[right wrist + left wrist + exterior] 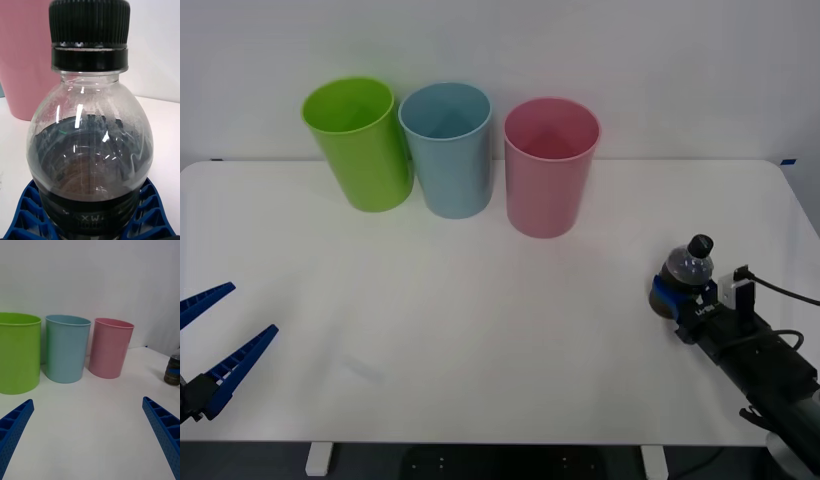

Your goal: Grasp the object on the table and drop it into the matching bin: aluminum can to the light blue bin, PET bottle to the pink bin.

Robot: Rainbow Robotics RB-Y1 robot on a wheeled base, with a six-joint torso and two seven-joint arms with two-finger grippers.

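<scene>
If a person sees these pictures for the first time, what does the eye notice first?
Three tall bins in a row at the table's far edge: lime green bin, light blue bin, pink bin. Next, near the right edge, the right gripper is closed around the small PET bottle with black cap. The left gripper waits open at the near left.

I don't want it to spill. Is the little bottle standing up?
Yes, upright: the PET bottle has its black cap on top, with the right pincer closed around its middle.
</scene>
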